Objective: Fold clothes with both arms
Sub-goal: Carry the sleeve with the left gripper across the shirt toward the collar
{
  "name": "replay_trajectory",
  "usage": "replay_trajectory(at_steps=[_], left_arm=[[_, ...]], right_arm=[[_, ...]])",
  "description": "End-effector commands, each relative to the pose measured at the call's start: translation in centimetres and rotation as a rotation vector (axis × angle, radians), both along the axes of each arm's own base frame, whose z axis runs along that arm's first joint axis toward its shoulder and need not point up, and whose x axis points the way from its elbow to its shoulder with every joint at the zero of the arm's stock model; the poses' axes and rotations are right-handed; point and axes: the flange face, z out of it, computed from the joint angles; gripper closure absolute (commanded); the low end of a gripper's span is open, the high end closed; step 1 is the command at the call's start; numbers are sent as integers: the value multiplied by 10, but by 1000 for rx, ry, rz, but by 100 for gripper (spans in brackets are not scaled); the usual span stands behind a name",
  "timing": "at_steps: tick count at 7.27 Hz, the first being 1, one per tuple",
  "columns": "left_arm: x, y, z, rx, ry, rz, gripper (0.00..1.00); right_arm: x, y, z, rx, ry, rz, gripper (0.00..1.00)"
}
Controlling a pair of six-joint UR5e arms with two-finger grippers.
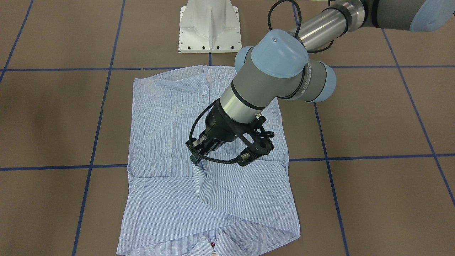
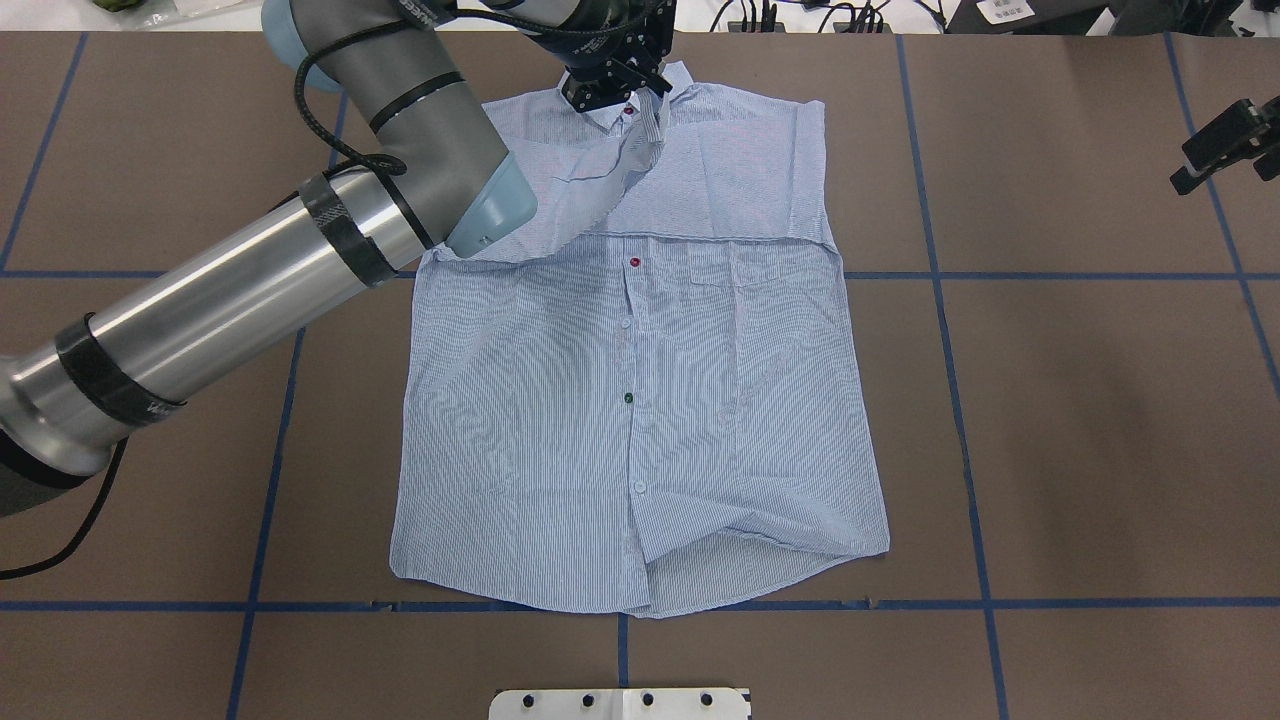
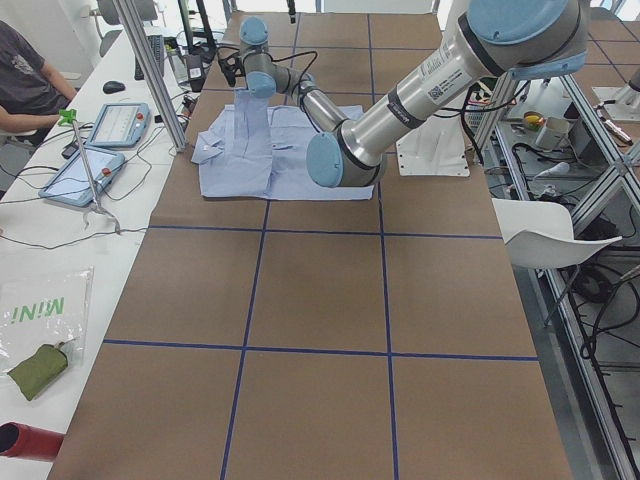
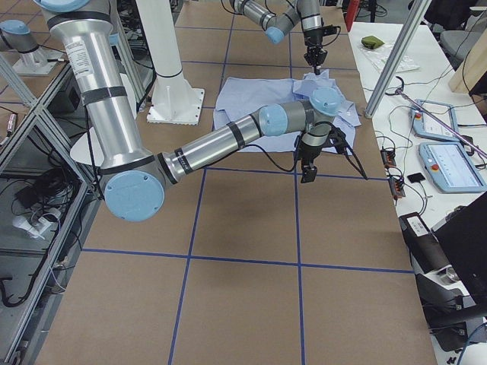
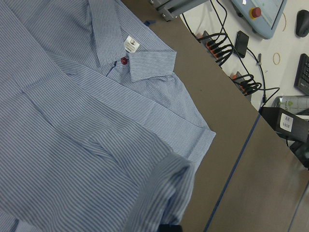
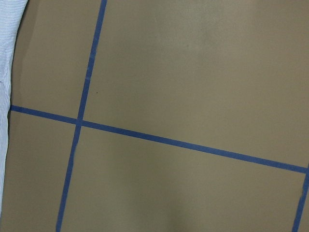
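The sleeve fold is judged to be the step in hand. The shirt (image 2: 640,420) is spread front-up on the table (image 2: 1050,420), with the collar (image 5: 145,60) on the side away from the robot. One sleeve (image 1: 209,188) is drawn up and across the chest, and its cuff end is pinched by the left gripper (image 1: 198,159). The fingers are closed tight on the fabric and held high above the shirt, near the collar. Next, the cuff needs to be lowered flat onto the chest and let go without bunching. The right gripper (image 2: 1222,147) is kept well apart from the shirt, over bare table. Its fingers are wide apart.
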Motion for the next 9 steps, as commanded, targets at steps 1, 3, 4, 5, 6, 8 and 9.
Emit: replay_trajectory(at_steps=[1, 3, 4, 5, 6, 8, 9], left_arm=[[10, 6, -1, 12, 6, -13, 100], [50, 14, 14, 35, 26, -56, 100], [73, 21, 21, 43, 32, -67, 100], [104, 28, 24, 51, 21, -88, 100], [129, 36, 35, 63, 27, -88, 100], [178, 82, 30, 143, 4, -42, 1], [187, 96, 14, 174, 15, -68, 0]], right_arm=[[1, 1, 0, 0, 1, 1, 0], [2, 0, 0, 0, 1, 3, 0], [2, 1, 0, -2, 0, 2, 0], [2, 0, 3, -5, 1, 2, 0], [2, 0, 3, -5, 1, 2, 0], [2, 2, 6, -11, 2, 2, 0], [2, 4, 6, -11, 0, 3, 0]])
